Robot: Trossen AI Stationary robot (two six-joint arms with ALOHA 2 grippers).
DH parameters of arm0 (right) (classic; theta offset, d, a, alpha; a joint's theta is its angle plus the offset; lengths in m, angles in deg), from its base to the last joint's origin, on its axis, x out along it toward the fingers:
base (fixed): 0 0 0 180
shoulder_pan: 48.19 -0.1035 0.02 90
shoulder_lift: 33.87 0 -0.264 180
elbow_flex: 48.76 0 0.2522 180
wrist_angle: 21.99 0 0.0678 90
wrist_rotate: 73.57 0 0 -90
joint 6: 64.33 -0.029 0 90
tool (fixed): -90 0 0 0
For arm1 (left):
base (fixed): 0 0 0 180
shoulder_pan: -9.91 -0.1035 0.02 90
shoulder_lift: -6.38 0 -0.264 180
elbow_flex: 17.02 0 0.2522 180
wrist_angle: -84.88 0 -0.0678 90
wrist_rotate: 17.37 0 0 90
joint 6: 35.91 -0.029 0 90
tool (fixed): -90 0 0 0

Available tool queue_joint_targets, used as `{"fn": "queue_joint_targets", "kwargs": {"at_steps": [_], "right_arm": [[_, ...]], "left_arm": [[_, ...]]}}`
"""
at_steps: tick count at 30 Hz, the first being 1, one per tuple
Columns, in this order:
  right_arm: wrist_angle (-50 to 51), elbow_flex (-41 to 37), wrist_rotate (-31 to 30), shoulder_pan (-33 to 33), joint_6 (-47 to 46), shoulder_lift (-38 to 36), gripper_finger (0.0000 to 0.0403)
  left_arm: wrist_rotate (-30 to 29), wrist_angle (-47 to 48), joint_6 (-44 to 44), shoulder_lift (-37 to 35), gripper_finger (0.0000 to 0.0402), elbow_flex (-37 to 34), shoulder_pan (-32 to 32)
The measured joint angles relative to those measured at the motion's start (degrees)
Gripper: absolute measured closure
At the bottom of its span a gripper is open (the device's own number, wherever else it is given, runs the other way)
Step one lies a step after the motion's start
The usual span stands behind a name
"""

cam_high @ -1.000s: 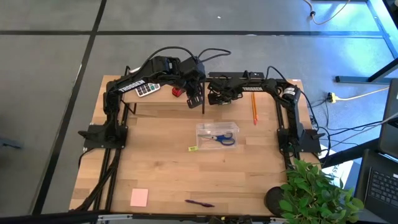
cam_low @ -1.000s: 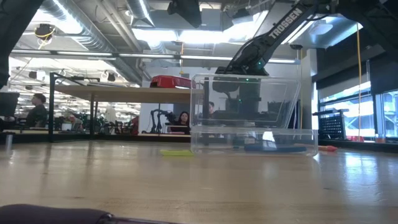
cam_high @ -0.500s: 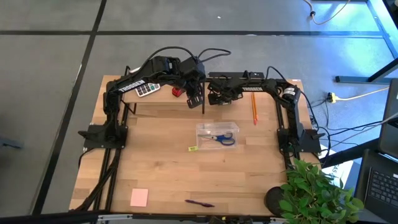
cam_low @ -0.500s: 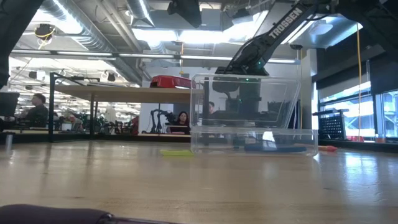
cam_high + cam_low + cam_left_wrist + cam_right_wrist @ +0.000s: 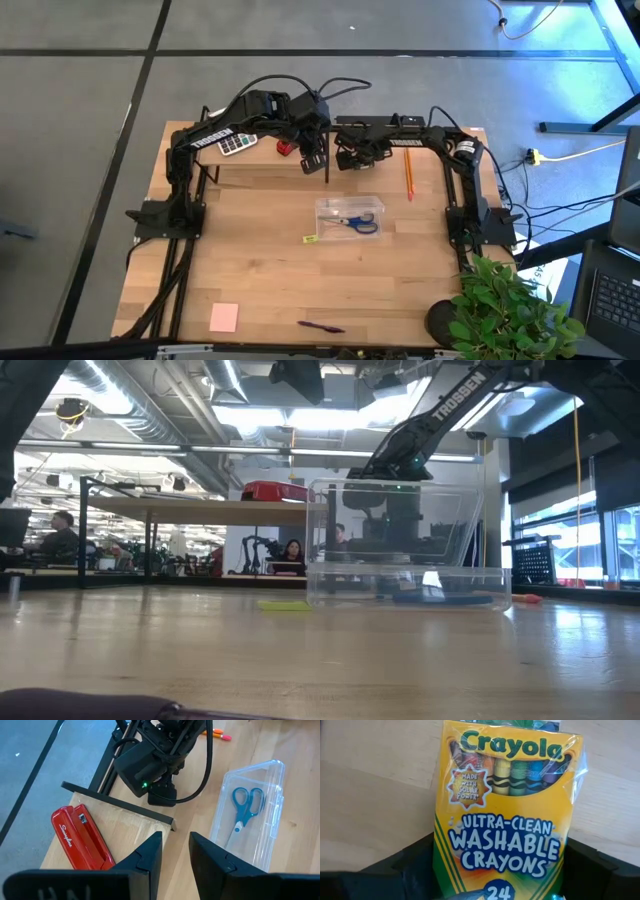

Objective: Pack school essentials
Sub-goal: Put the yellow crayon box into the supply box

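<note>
High view: both arms folded at far edge of wooden desk (image 5: 260, 270), left pincer (image 5: 314, 160) and right pincer (image 5: 350, 157) close together, just behind clear plastic box (image 5: 349, 218). Blue-handled scissors (image 5: 354, 222) lying inside this box; tiny yellow block (image 5: 311, 239) on desk just beside the box's corner. Orange pencil (image 5: 408, 176) flat near right arm. Pink sticky-note pad (image 5: 224, 318) and dark purple pen (image 5: 321, 326) at near edge, well apart from the box. Calculator (image 5: 236, 144) and red stapler (image 5: 285, 148) under left arm.

Right wrist view: crayon box (image 5: 505, 815) lying flat between the pincer's dark fingers (image 5: 405, 862), held wide, above bare wood.

Left wrist view: fingers (image 5: 145, 857) narrow with small gap, holding nothing, above desk between stapler and clear box.
</note>
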Motion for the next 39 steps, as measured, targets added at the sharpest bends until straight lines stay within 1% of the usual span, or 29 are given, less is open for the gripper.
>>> {"fn": "queue_joint_targets", "kwargs": {"at_steps": [7, 14, 17, 25, 29, 35, 39], "right_arm": [[3.66, 2.36, -0.55, 0.0, 3.02, 0.27, 0.0076], [7.21, 3.18, -0.84, 0.03, 3.35, 0.27, 0.0076], [6.73, 3.18, -0.94, 0.28, 4.14, 0.23, 0.0076], [4.96, 3.24, 2.11, 0.66, 5.79, 0.23, 0.0076], [5.35, 3.27, 3.04, 0.62, 7.4, -0.32, 0.0084], [6.79, 3.29, 3.04, 1.18, 7.63, -1.99, 0.0092], [8.58, 3.29, 1.62, 1.25, 7.68, -3.15, 0.0092]], "left_arm": [[0.0, 0.0, -0.02, -0.01, 0.0312, 0.0, -0.02], [0.01, 0.0, 0.0, 0.01, 0.0312, 0.01, -0.01], [0.02, 0.0, 0.0, -0.01, 0.0312, 0.02, -0.02], [0.02, 0.0, -0.01, 0.0, 0.0312, 0.0, -0.01], [0.0, 0.0, -0.01, -0.01, 0.0312, 0.01, 0.0], [0.0, 0.0, 0.0, -0.01, 0.0312, 0.0, 0.0], [0.02, 0.0, 0.0, -0.01, 0.0312, 0.0, 0.01]]}}
